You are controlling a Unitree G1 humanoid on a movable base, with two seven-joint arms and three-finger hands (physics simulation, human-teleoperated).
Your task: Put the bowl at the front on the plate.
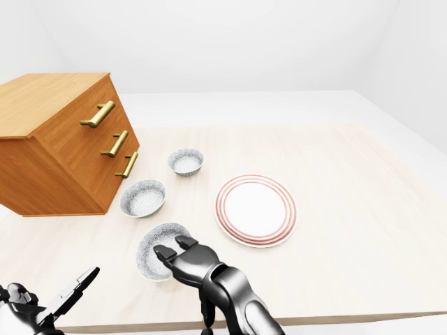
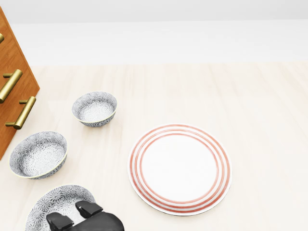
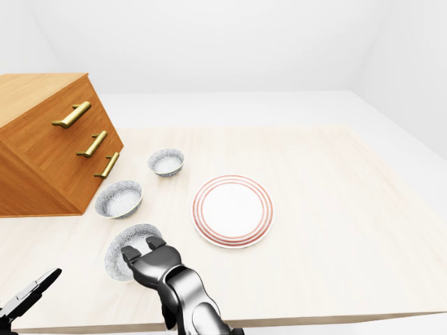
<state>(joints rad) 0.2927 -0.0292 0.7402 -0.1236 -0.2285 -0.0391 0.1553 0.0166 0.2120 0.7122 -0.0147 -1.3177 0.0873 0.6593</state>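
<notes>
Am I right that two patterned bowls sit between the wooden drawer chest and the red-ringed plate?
Not quite: the left-eye view shows three patterned bowls, not two, lying between the wooden drawer chest and the red-ringed plate.

The right robot hand (image 1: 183,257) is glossy dark-grey metal with blocky black fingertips and a rounded, segmented forearm.

Bowl (image 1: 159,248): grey-white speckled pattern, upright, lowest of three in the left-eye view, down-left of the plate, apart from it; near rim hidden behind dark fingers.
Plate (image 1: 255,210): white, red concentric rings at rim, flat, holding nothing.
</notes>
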